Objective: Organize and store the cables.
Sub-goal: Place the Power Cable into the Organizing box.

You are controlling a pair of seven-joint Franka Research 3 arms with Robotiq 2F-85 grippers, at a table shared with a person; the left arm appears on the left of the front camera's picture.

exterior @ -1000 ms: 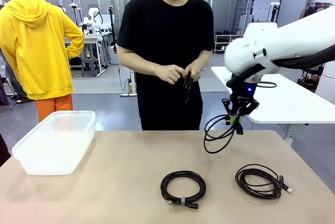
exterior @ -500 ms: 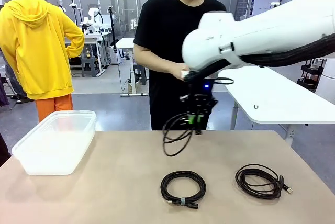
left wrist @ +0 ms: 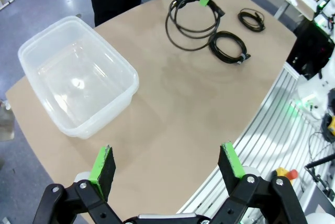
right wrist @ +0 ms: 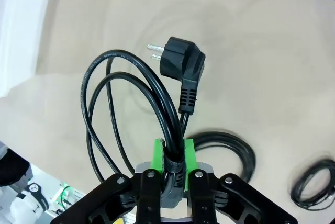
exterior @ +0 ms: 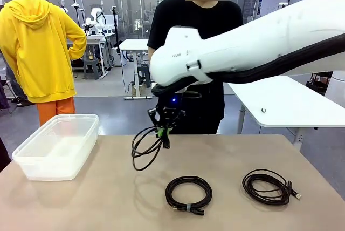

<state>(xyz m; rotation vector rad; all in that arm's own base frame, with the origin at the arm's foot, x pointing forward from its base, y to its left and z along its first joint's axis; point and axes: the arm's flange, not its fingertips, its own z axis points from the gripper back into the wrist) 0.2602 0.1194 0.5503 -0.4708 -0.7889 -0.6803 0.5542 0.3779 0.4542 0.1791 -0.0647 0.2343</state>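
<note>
Step in hand: transport, as I read it. The right gripper (exterior: pixel 163 133) has one cable coil (exterior: pixel 143 147) up in the air over the table (exterior: pixel 108 198).
Right claw: pinched tight on the coil's bunched strands, with the loops and plug (right wrist: pixel 180 67) dangling free.
Left claw: the left gripper (left wrist: pixel 167 164) is spread wide and empty, hovering high.
Held coil: the clear tub (exterior: pixel 48 169) sits at its nine o'clock, well apart.
Waiting cables: the tied coil (exterior: pixel 188 193) lies at five o'clock and the second coil (exterior: pixel 267 187) at four, both flat on the table.
Next move: get the loops down onto the table beside the other cables, then release.
</note>
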